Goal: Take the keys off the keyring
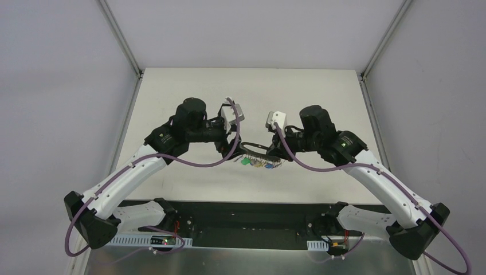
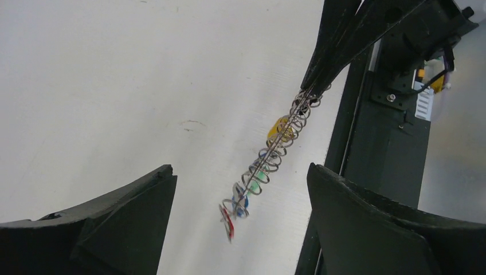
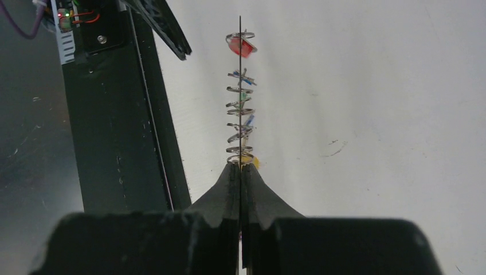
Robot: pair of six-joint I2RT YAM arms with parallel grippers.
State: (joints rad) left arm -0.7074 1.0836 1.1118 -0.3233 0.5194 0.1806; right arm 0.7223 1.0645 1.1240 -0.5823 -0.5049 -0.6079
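The keyring point(image 1: 253, 146) is a grey oval loop held above the table between both arms. The keys point(image 1: 258, 163) hang below it on small split rings: red point(image 2: 229, 222), blue point(image 2: 244, 201), green point(image 2: 262, 172) and yellow point(image 2: 278, 127). My right gripper point(image 3: 240, 169) is shut on the keyring's thin wire point(image 3: 240, 28), with the keys point(image 3: 241, 97) strung along it beyond the fingertips. It also shows in the top view point(image 1: 275, 153) and the left wrist view point(image 2: 313, 86). My left gripper point(image 2: 240, 226) is open and empty, its jaws wide either side of the red key's end; it also shows in the top view point(image 1: 230, 146).
The white table point(image 1: 189, 97) lies under the keys, with faint scuff marks point(image 2: 192, 123). A black rail point(image 3: 114, 132) with electronics runs along the near edge. Grey walls enclose the sides and back. One left finger point(image 3: 166, 26) shows near the far end of the wire.
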